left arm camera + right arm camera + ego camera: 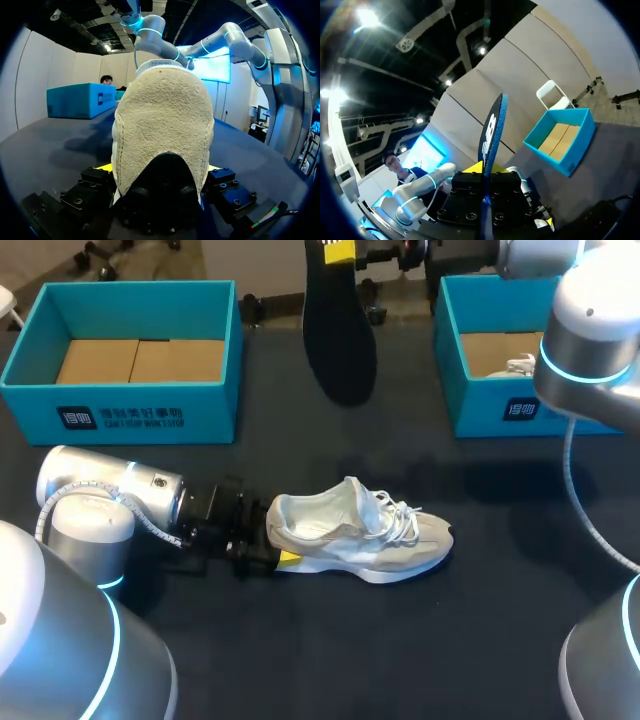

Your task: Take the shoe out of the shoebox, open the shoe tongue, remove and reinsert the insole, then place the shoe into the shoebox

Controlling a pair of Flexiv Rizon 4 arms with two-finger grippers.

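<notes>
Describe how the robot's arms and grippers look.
Rounded silver-grey tubes with glowing cyan joint rings. A pale cable loops along the left arm, a grey one hangs by the right arm. The left gripper and right gripper are black bolted blocks with yellow tips.

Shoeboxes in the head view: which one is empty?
The left shoebox: only its bare cardboard floor shows. The right shoebox holds something white, partly hidden behind the right arm.
</notes>
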